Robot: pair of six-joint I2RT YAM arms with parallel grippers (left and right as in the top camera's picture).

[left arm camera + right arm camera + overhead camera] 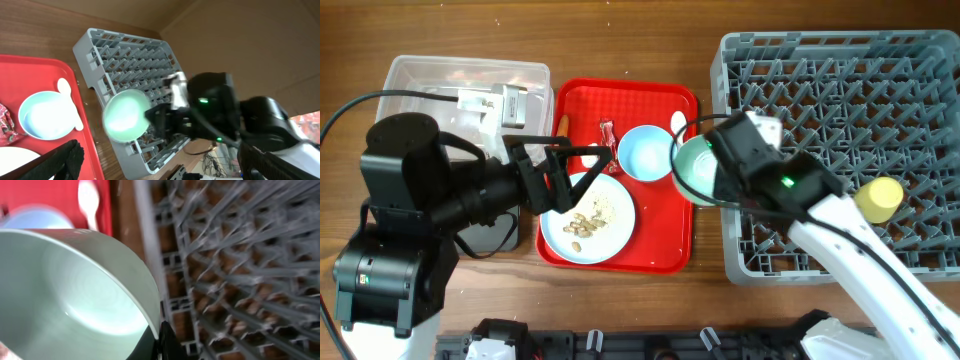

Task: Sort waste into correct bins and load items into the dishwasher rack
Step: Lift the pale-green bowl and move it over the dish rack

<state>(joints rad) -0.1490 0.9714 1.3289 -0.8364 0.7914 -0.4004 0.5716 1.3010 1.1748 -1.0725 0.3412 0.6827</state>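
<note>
My right gripper (708,165) is shut on the rim of the pale green bowl (692,170), holding it tilted over the left edge of the grey dishwasher rack (840,90). Up close, one black finger (163,341) pinches the green bowl's (75,290) rim. My left gripper (582,168) hangs open and empty above the pale blue plate (610,235), which carries beige food scraps (585,222). The pale blue bowl (645,152), red wrapper (607,133) and white spoon (678,123) lie on the red tray (665,250). A yellow cup (878,198) sits in the rack.
The clear tub (420,75) stands at the back left with white material inside. The black tray (485,238) is mostly hidden under my left arm. An orange carrot piece (561,124) lies at the red tray's left rim. Bare wood separates the red tray from the rack.
</note>
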